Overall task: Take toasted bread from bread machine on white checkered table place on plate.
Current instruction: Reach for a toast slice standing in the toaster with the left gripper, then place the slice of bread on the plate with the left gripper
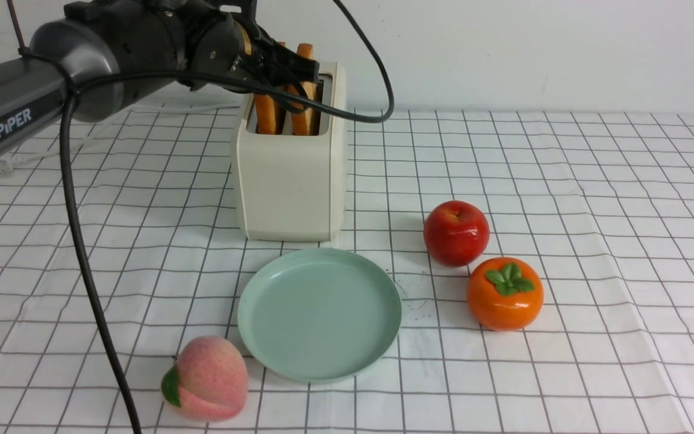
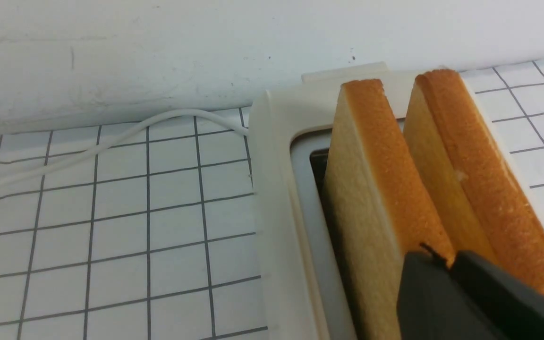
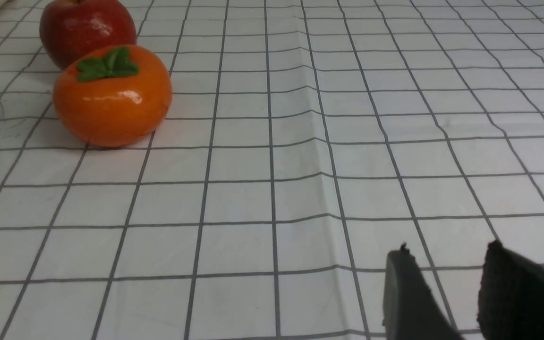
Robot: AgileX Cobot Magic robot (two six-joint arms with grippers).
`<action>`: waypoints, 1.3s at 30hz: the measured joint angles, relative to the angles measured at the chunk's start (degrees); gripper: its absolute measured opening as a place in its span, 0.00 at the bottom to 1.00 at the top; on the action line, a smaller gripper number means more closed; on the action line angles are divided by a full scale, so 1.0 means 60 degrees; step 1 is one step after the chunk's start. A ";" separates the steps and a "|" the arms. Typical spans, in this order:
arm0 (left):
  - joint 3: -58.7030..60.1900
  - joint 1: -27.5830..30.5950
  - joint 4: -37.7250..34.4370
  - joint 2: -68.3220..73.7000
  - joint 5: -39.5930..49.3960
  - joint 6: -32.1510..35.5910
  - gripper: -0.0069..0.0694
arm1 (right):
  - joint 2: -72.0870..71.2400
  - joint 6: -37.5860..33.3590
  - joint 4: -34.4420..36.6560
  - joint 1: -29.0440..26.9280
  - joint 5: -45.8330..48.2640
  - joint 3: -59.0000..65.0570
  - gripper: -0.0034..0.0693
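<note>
Golden-tan on the faces, orange-brown at the crust: shows the toasted bread, two slices upright in the slots of the cream-white bread machine, at the rear of the white checkered tabletop. Not yet lifted; stands well proud of the slots, hence offers a free upper edge for pinching.

Shows the left hand set over the slots from above, closed, with fingers drawn together on the top crust of one slice. Appears to be a true grip on that slice, judging from the left wrist view, with the crust running in between them. Takes hold high on the edge, probably to allow a straight upward draw without fouling the neighbouring slice or the slot wall.

Places the pale mint-green plate, bare, just in front of the bread machine, presumably to shorten the carry.

Shows the right hand open and holding nothing, low over bare tabletop on the right, well apart from the working arm.

Includes a red apple and an orange persimmon right of the plate and a pink peach at its front left, none in the likely lifting path.
</note>
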 joint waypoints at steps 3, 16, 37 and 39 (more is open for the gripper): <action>-0.0019 0.0000 0.0000 -0.0099 0.0022 -0.0023 0.11 | 0.0000 0.0000 0.0000 0.0000 0.0000 0.0000 0.38; -0.0051 0.0000 -0.0400 -0.2482 0.0523 -0.0030 0.11 | 0.0000 0.0000 0.0000 0.0000 0.0000 0.0000 0.38; 0.3941 0.0000 -0.6462 -0.7007 0.3791 0.3494 0.11 | 0.0000 0.0000 0.0000 0.0000 0.0000 0.0000 0.38; 0.5049 0.0000 -0.7352 -0.7430 0.3377 0.4100 0.11 | 0.0000 0.0000 0.0000 0.0000 0.0000 0.0000 0.38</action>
